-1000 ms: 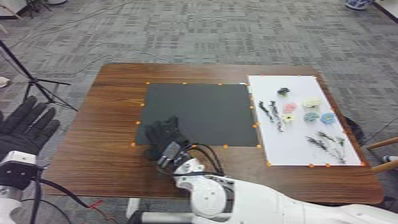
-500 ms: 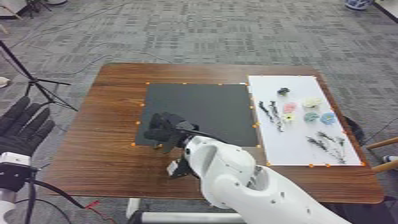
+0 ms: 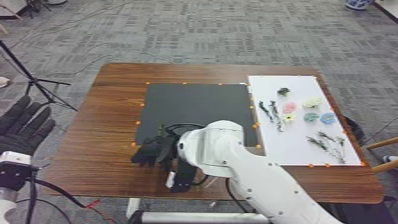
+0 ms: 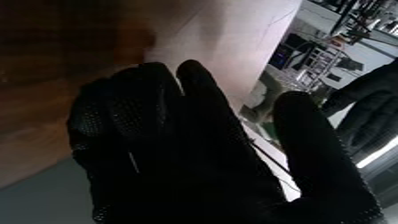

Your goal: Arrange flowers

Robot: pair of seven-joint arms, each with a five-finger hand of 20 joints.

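Presumably you are between placements: the right hand [image 3: 149,152], fingers extended and released, is at the black sheet's [image 3: 197,107] near-left corner. The left hand [image 3: 16,134], fingers straight, is beside the table's [image 3: 96,162] left edge. Flower heads [image 3: 290,107], dark stems [image 3: 276,120] and leafy sprigs [image 3: 330,146] lie on the white sheet [image 3: 280,146]. Next, raise the right hand and traverse right for a piece. Observe the orange edge markers [image 3: 258,126]; the black sheet's far half offers working room.
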